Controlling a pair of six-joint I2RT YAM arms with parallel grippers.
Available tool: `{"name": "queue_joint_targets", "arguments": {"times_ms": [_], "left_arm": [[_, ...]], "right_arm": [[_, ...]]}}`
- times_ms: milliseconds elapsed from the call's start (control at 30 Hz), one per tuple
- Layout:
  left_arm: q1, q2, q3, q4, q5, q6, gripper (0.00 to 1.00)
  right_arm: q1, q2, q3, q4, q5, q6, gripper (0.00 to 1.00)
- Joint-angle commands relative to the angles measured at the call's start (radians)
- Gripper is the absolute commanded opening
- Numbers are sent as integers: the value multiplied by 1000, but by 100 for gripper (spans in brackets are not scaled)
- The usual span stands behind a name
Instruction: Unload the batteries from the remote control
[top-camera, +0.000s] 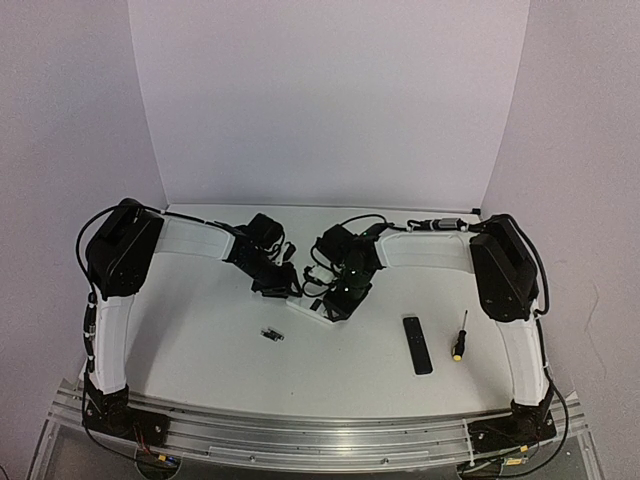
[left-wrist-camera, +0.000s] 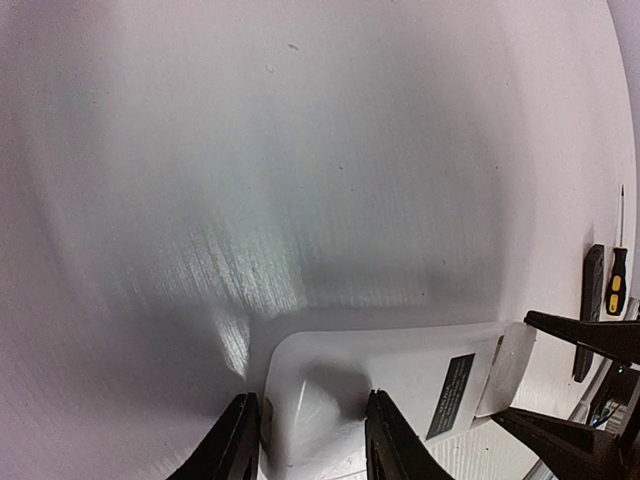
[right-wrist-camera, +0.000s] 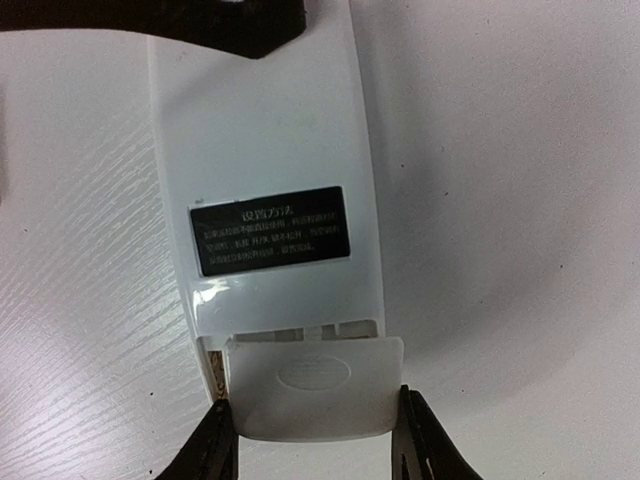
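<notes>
The white remote control (top-camera: 312, 313) lies back-up at mid-table, with a black label on its back (right-wrist-camera: 270, 229). My left gripper (left-wrist-camera: 312, 445) is shut on one end of the remote (left-wrist-camera: 400, 370). My right gripper (right-wrist-camera: 315, 440) is shut on the sides of the white battery cover (right-wrist-camera: 312, 388), which sits slid partly off the remote's other end. A narrow gap of the compartment shows above the cover. Two tiny dark batteries (top-camera: 272, 334) lie on the table in front of the remote, apart from both grippers.
A slim black remote (top-camera: 417, 344) and a yellow-and-black-handled screwdriver (top-camera: 459, 340) lie to the right, near the right arm. Both also show at the right edge of the left wrist view, the screwdriver (left-wrist-camera: 616, 280) beside the black remote (left-wrist-camera: 590, 300). White walls enclose the table.
</notes>
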Motion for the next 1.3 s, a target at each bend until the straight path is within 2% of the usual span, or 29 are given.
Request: {"name": "queue_joint_targets", "arguments": {"times_ms": [0,333,767,1267], "left_arm": [[-20,35,-48,-51,-49,-37,36],[-59,6,-72,-65,-118,-68,36],[-66,-9,-118,-50,-135,-58,36],[-66,-8,-129,-42,-129,-47,36]], "right_arm": [[22,-12,-26,16,-14,-8,18],[52,-25,-19,15,59,23,18],[55,-69,-60,19,-8,44,17],[50,-74,-54,18,-16,48,17]]}}
